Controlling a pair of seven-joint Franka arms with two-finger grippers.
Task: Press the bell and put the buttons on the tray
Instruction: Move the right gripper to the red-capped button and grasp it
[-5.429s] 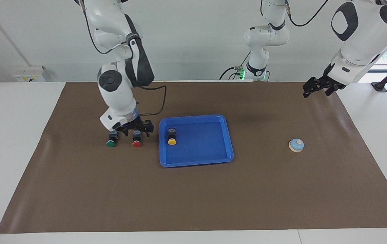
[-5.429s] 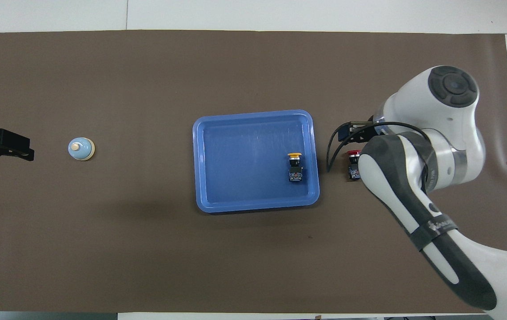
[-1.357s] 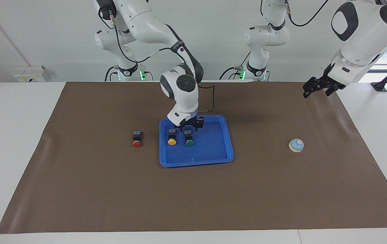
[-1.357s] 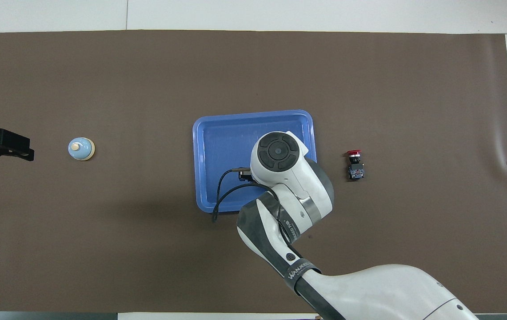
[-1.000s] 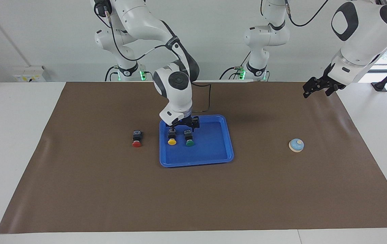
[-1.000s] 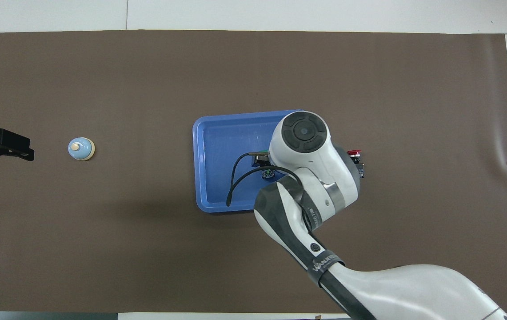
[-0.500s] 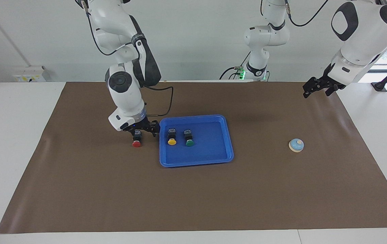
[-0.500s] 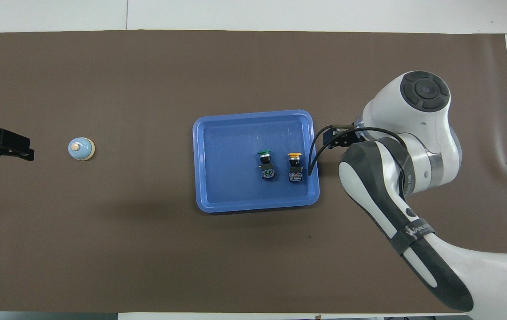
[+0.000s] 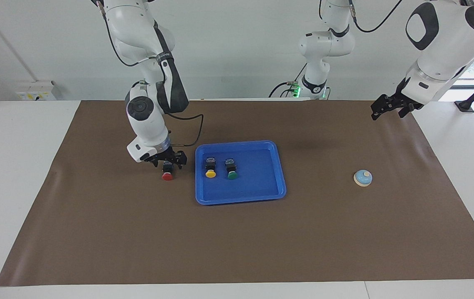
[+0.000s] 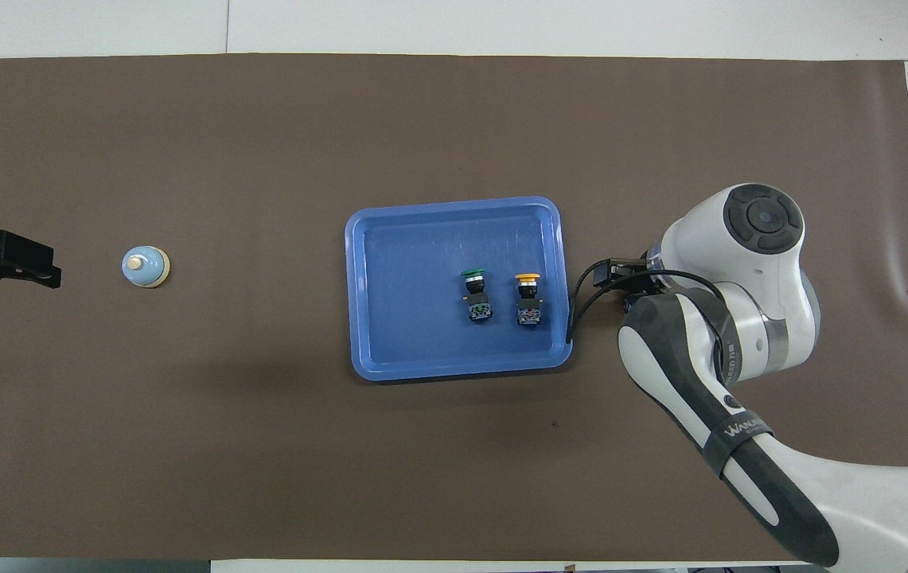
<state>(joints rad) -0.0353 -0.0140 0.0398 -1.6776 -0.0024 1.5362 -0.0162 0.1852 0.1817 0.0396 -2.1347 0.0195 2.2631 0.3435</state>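
The blue tray [image 9: 280,166] [image 10: 358,239] lies mid-table with the yellow button [image 9: 210,170] [image 10: 528,298] and the green button [image 9: 232,171] [image 10: 476,296] lying side by side in it. A red button [image 9: 167,172] lies on the mat beside the tray, toward the right arm's end. My right gripper [image 9: 167,161] is coming down over it, open, the fingers still above its black body; in the overhead view the wrist hides this button. The light blue bell [image 9: 362,177] [image 10: 145,265] stands alone toward the left arm's end. My left gripper [image 9: 388,107] [image 10: 16,259] waits raised, open and holding nothing.
A brown mat [image 9: 237,241] covers the table, with white table showing round it. The right wrist's black cable [image 9: 197,128] loops close to the tray's corner.
My right gripper left the green button in the tray, crossed to the red button and is still coming down toward it. The left arm and the bell have not moved.
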